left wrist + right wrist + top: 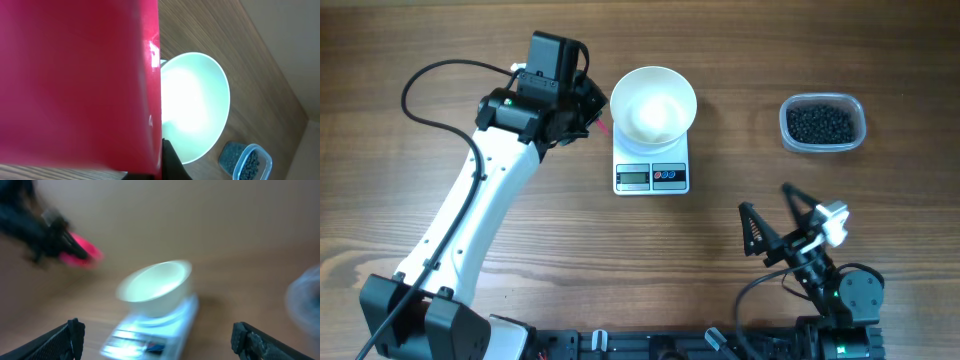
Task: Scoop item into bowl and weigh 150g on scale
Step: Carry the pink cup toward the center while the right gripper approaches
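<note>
The white bowl (653, 103) stands on the white scale (652, 176), and I see nothing in it. The item, small black beads (821, 123), fills a clear tub (784, 122) at the right. My left gripper (592, 108) hovers just left of the bowl, shut on a pink scoop (75, 80) that fills the left wrist view, with the bowl (197, 107) beside its edge. One black finger (172, 162) shows under the scoop. My right gripper (764, 198) stands open near the front right, with nothing between its fingers. Its blurred view faces the bowl (157, 287) and scale (150, 335).
The tub of beads (245, 161) lies beyond the bowl in the left wrist view. The left arm (480, 210) stretches diagonally over the left half of the wooden table (880, 60). Dark arm bases sit along the front edge.
</note>
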Robot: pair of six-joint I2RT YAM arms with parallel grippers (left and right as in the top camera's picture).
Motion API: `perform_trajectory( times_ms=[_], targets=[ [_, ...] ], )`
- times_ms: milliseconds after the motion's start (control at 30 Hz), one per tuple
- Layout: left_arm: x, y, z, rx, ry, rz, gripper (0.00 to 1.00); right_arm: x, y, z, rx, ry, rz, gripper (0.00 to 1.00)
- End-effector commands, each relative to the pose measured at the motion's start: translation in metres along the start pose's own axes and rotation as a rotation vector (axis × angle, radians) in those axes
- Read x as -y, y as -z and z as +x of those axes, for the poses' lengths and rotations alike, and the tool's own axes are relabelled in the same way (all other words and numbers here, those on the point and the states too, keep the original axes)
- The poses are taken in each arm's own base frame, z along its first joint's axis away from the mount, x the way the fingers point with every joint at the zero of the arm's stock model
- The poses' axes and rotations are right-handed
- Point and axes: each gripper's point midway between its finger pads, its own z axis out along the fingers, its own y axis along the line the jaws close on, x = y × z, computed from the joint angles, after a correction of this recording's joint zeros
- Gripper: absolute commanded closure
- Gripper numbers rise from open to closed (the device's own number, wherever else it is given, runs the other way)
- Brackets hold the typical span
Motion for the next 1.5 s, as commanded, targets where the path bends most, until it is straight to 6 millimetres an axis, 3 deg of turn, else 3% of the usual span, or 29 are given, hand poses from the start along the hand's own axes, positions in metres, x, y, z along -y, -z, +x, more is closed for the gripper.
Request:
perform_trajectory(
  times_ms=[0,167,300,433,500,633,867,967,1033,1133,1167,1233,1333,1467],
  targets=[
    [0.011,0.009,0.002,0.012,-0.018,0.028,0.96,-0.017,0.000,0.011,-0.097,-0.723,-0.075,0.00],
    [0.008,0.009,-0.001,0.030,-0.018,0.016,0.96,-0.038,0.005,0.022,-0.182,-0.532,-0.186,0.00],
    [-0.028,0.009,-0.020,0.119,-0.009,-0.140,0.96,-0.042,0.006,0.024,-0.189,-0.438,-0.215,0.00],
    [-0.048,-0.017,-0.020,-0.041,-0.042,-0.072,0.96,-0.042,0.006,0.025,-0.187,-0.375,-0.220,0.00],
    [-0.068,-0.032,-0.017,-0.124,-0.008,0.003,0.96,-0.042,0.006,0.025,-0.186,-0.355,-0.221,0.00],
    [-0.099,-0.060,-0.004,-0.231,0.033,0.238,0.96,-0.042,0.006,0.025,-0.184,-0.347,-0.221,0.00],
    [-0.134,-0.085,0.019,-0.268,-0.028,0.216,0.96,-0.041,0.006,0.025,-0.182,-0.339,-0.219,0.00],
    [-0.147,-0.098,0.028,-0.317,0.006,0.178,0.77,-0.041,0.006,0.025,-0.182,-0.340,-0.220,0.00],
    [-0.152,-0.101,0.032,-0.330,0.024,0.155,0.52,-0.041,0.006,0.025,-0.182,-0.340,-0.220,0.00],
    [-0.173,-0.103,0.033,-0.313,0.062,0.039,0.33,-0.041,0.006,0.025,-0.182,-0.339,-0.220,0.00],
    [-0.180,-0.103,0.035,-0.319,0.069,0.005,0.22,-0.041,0.006,0.025,-0.182,-0.340,-0.219,0.00],
    [-0.182,-0.102,0.038,-0.328,0.087,-0.007,0.17,-0.041,0.006,0.025,-0.181,-0.336,-0.220,0.01],
    [-0.185,-0.096,0.032,-0.301,0.101,-0.040,0.17,-0.041,0.006,0.025,-0.181,-0.325,-0.222,0.00],
    [-0.190,-0.073,0.016,-0.223,0.066,-0.130,0.17,-0.042,0.006,0.025,-0.182,-0.322,-0.224,0.00]
  ],
)
